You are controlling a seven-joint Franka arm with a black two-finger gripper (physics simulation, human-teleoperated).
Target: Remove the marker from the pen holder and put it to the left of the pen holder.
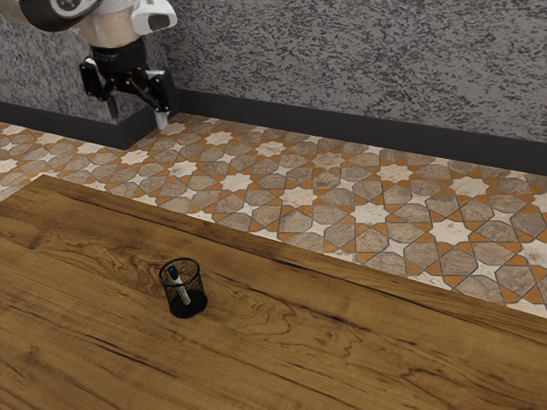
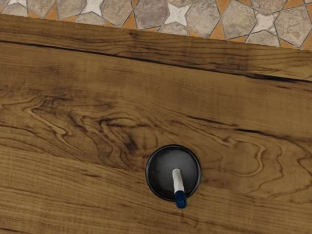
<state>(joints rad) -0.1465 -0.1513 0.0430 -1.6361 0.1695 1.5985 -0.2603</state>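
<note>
High above the table at the exterior view's upper left, my gripper is open, its two fingers wide apart with nothing between them. Well below it, the black mesh pen holder stands upright on the wooden table. A white marker with a blue cap leans inside it, cap up at the rim. From above, in the wrist view, the round pen holder has the marker tilted against its wall, with the blue end past the rim.
The wooden table bears the pen holder; its far edge runs diagonally across the exterior view. Beyond lie a patterned tile floor and a grey wall with a dark baseboard.
</note>
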